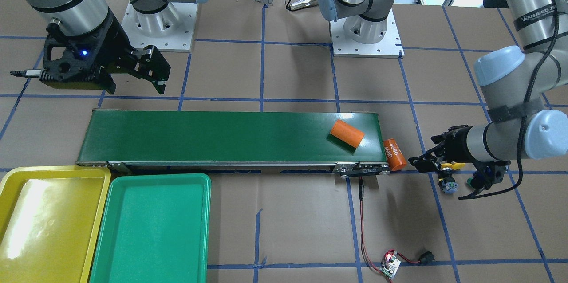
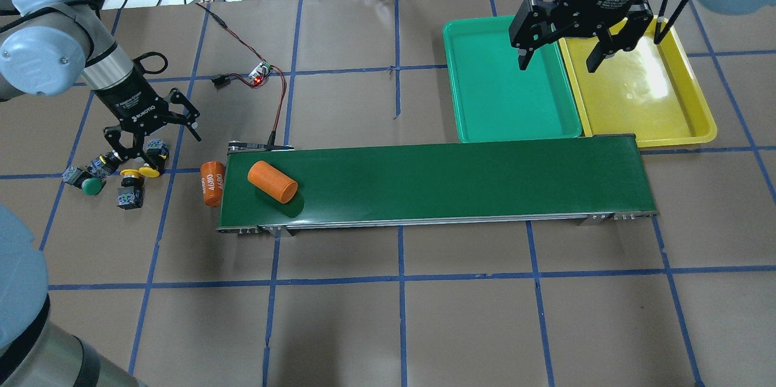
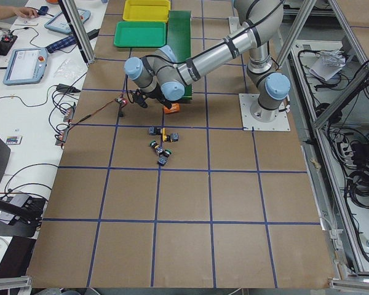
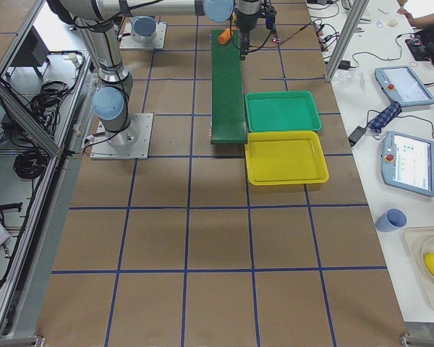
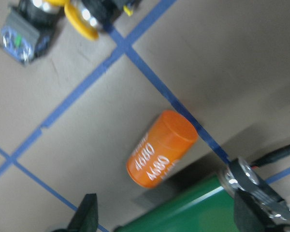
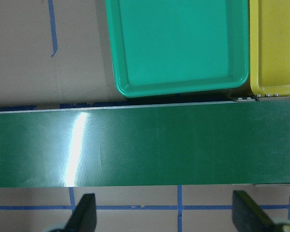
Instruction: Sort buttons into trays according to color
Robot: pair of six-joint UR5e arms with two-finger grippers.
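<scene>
1. Buttons (image 2: 130,174): four lie clustered on the table at 9 o'clock of the conveyor belt (image 2: 454,181) in the overhead view, well apart from both trays. Two yellow caps and one green read clearly; the fourth we cannot tell.
2. The front-facing view gives only part of that cluster, since the left arm covers the rest.
3. Left gripper (image 5: 169,212): jaws spread wide, nothing between them. It hovers at 1 o'clock of the cluster. Its wrist view shows the 4680 cylinder (image 5: 162,150) on the table beside the belt's end.
4. A plain orange cylinder (image 2: 273,182) lies on the belt near that end.
5. Right gripper (image 2: 558,62): jaws apart, empty, above the belt, beside the green tray (image 2: 503,96).
</scene>
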